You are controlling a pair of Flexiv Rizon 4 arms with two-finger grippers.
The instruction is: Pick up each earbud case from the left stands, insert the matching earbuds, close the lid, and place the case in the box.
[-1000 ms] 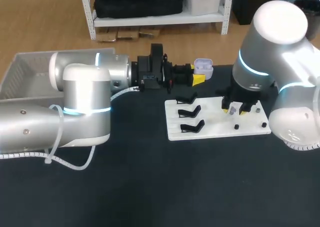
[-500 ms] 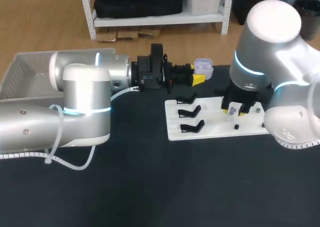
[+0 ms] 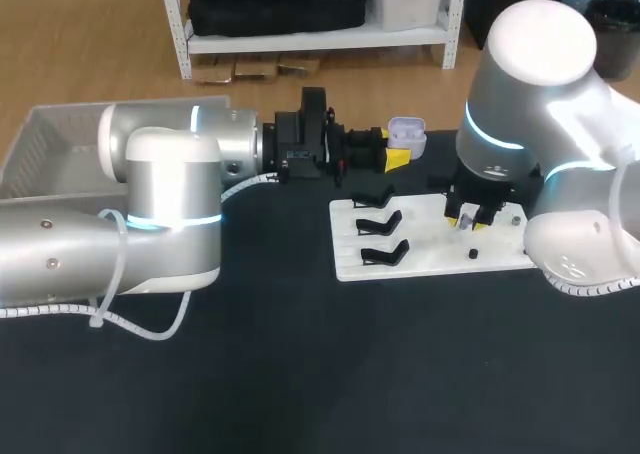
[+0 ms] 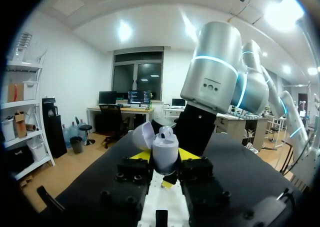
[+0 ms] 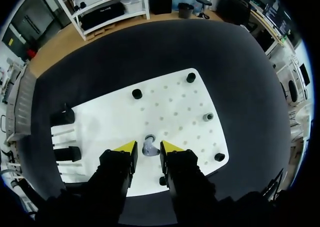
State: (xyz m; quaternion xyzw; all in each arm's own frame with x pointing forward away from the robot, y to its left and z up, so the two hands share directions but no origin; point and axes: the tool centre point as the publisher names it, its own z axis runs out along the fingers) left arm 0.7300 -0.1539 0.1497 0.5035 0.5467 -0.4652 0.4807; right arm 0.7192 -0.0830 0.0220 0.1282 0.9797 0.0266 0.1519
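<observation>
Left gripper (image 3: 392, 154) is held out level above the far edge of the black table (image 3: 300, 374), just beyond the board. It is clamped on a small pale lilac plastic earbud case (image 3: 405, 130), yellow tips pressing both sides. In the left wrist view the case (image 4: 165, 151) sits upright between the left gripper's (image 4: 165, 159) tips. Its rounded lid (image 4: 142, 135) is flipped open and one pale earbud already in the case (image 4: 165, 132) pokes out of the top.

Right gripper (image 3: 468, 215) points straight down over the right half of the flat white perforated board (image 3: 430, 259). Its fingers are only narrowly apart and stand on either side of a small grey earbud (image 5: 148, 146). In the right wrist view this bud is centred between the right gripper's (image 5: 148, 147) yellow tips, with the board (image 5: 170, 107) under it.

Three black curved stands (image 3: 380, 224) sit in a column on the board's left part, nothing on them. Short black pegs (image 5: 137, 93) and one grey peg (image 5: 207, 117) are scattered over the board's right part, around the right gripper.

A translucent plastic box (image 3: 45, 144) sits at the far left, behind the left arm and well apart from the board.
</observation>
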